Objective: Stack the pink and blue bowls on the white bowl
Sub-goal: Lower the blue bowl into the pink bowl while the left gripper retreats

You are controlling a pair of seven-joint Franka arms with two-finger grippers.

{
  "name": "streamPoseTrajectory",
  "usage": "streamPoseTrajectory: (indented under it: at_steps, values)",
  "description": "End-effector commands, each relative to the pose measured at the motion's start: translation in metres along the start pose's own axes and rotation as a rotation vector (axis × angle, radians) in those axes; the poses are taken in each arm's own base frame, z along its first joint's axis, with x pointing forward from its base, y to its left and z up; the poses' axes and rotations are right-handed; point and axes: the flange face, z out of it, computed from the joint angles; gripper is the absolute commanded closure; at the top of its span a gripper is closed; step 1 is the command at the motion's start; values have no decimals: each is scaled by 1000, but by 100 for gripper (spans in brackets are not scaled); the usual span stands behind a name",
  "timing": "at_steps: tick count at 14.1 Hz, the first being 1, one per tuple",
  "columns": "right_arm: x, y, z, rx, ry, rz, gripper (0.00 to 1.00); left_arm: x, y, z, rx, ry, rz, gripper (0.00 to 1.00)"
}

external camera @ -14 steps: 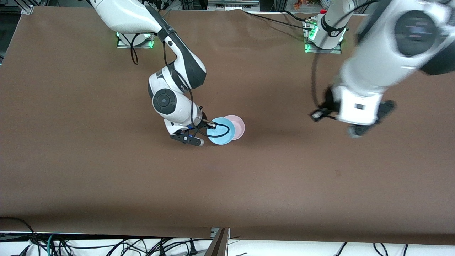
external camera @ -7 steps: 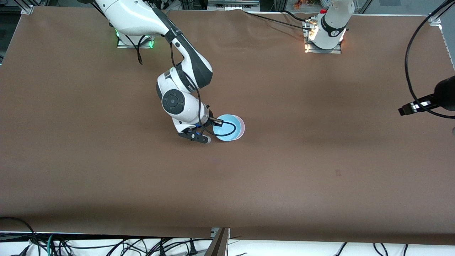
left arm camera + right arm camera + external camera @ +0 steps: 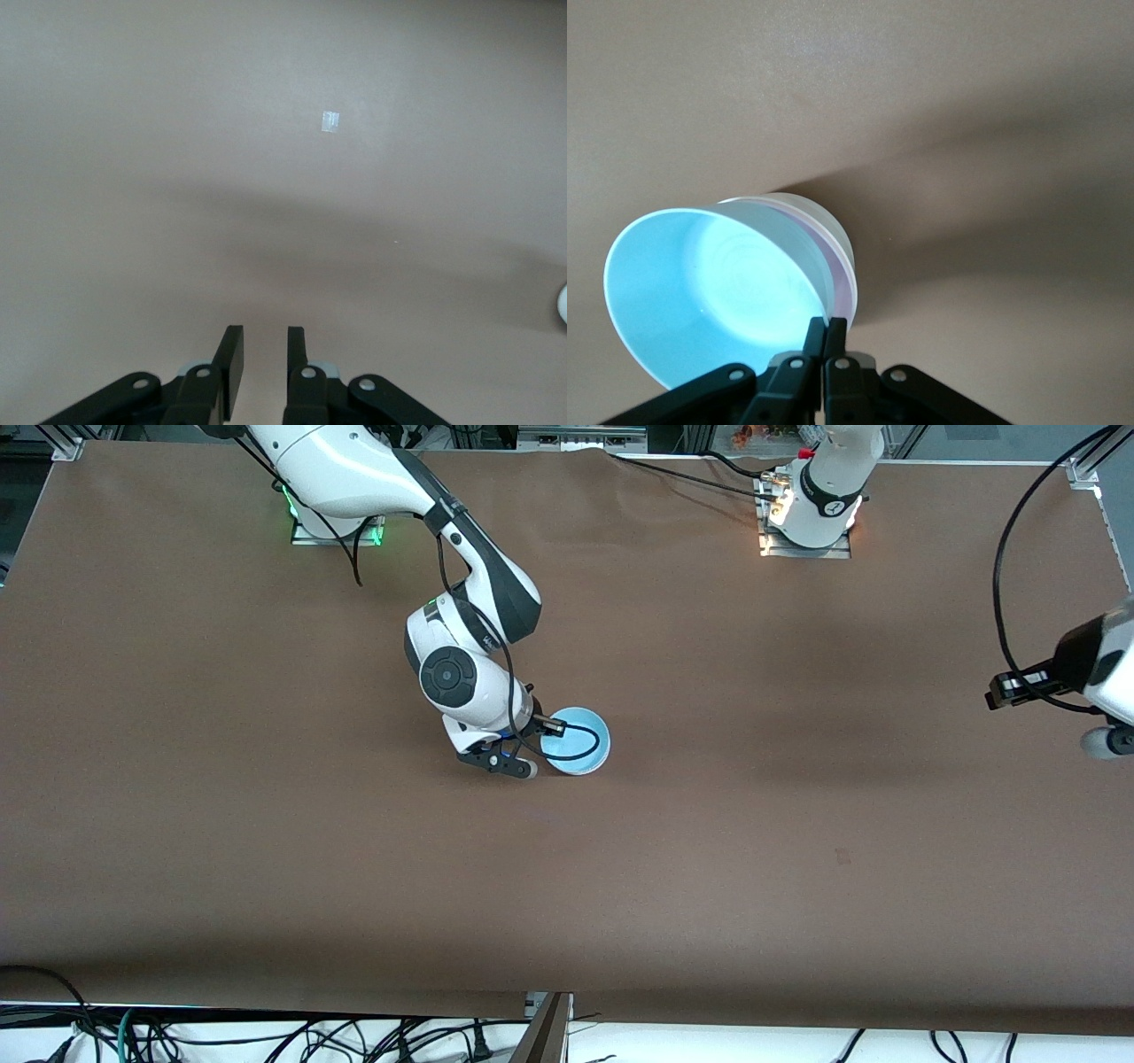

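- Now the right gripper (image 3: 824, 329) pinches the blue bowl's (image 3: 580, 737) rim, fingers closed on it.
- Apparently a pink bowl (image 3: 842, 266) sits nested beneath.
- Left gripper (image 3: 263, 347) waits, fingers narrowly parted, holding nothing, over bare table (image 3: 797, 824).

I have the right gripper (image 3: 823, 343) pinched shut on the blue bowl's (image 3: 580, 737) rim, while my left gripper (image 3: 262, 352) waits, fingers slightly parted.

The light sky-blue round plastic bowl (image 3: 577, 740) is upright, its opening up, with its rim pinched in the right gripper (image 3: 824, 335). It sits over the pale pink bowl (image 3: 843, 276) and cream-white bowl (image 3: 819, 221), whose rims show just beside the fingertips.
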Motion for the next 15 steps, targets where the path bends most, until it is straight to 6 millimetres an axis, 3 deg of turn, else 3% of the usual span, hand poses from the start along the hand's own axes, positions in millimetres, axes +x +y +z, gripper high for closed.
streamPoseTrajectory:
  at_steps: [1,4,7,9,15]
  values:
    - [0,-4,-1,16,3,13,100,-36,2,17,66,47,8,71]
    - [-2,-4,2,12,-1,10,100,-33,-3,20,58,63,12,68]
    - [-3,-5,9,12,1,7,100,-25,-16,29,29,65,-12,59]
    - [-5,-7,11,12,4,2,100,-21,-20,37,8,55,-20,47]
    - [-5,-5,17,3,2,-4,100,-23,-1,34,8,81,9,40]
